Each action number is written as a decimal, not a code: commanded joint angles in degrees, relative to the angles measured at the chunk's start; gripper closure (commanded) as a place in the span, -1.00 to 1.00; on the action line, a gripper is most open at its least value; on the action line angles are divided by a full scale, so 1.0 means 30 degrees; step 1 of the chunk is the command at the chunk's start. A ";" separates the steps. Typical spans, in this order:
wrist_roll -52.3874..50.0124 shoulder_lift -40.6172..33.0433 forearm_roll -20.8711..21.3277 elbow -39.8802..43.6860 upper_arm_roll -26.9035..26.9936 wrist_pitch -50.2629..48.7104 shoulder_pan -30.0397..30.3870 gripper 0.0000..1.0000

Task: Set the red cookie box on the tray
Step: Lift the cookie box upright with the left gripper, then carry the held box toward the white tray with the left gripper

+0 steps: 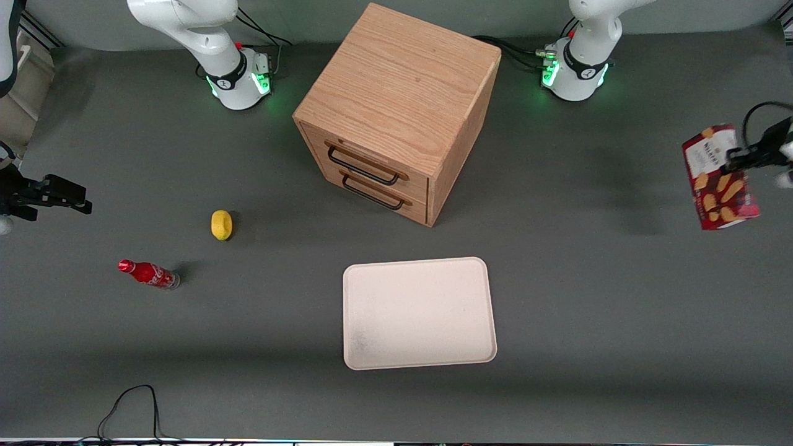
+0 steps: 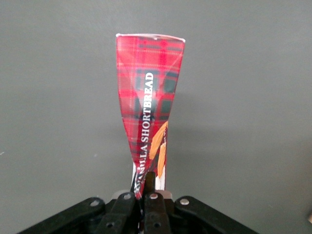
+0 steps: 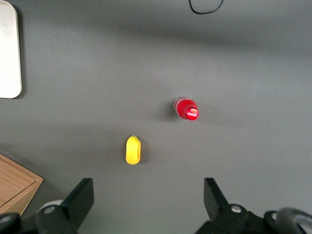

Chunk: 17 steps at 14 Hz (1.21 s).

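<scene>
We find the gripper point(image 1: 734, 162) at the working arm's end of the table, raised above the grey table point(image 1: 588, 297). Its fingers point(image 2: 150, 181) are clamped on the box point(image 1: 720, 176) — in the left wrist view they pinch the carton partway along one long side, and the walls crease inward at the grip. The box hangs clear of the table with its long axis running roughly from 12 to 6 o'clock in the front view, slightly tilted, biscuit pictures toward the 6 o'clock end. The wrist view shows tartan and the white word SHORTBREAD along the box point(image 2: 148, 97).

The tray point(image 1: 419, 313) lies flat on the table, well apart from the box; from the tray, the box sits at about 2 o'clock. Nothing rests on the tray.

The drawer cabinet point(image 1: 399, 105) stands at 12 o'clock from the tray, farther from the front camera. It has two black handles on its front — both drawers appear closed.

Toward the parked arm's end, the lemon point(image 1: 221, 224) lies at about 10 o'clock from the tray. The cola bottle point(image 1: 148, 274) stands nearer the camera than the lemon, near it but not touching.
</scene>
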 commanded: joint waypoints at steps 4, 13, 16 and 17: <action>-0.0419 0.0148 0.0680 0.5665 -0.0104 -0.4978 -0.0008 1.00; -0.6179 0.6410 0.0802 1.3568 -0.2507 -0.7173 -0.2960 1.00; -0.9170 0.8987 0.0684 1.6789 -0.2507 -0.8228 -0.5536 1.00; -1.0339 0.9808 0.0684 1.7874 -0.2507 -0.8318 -0.6416 1.00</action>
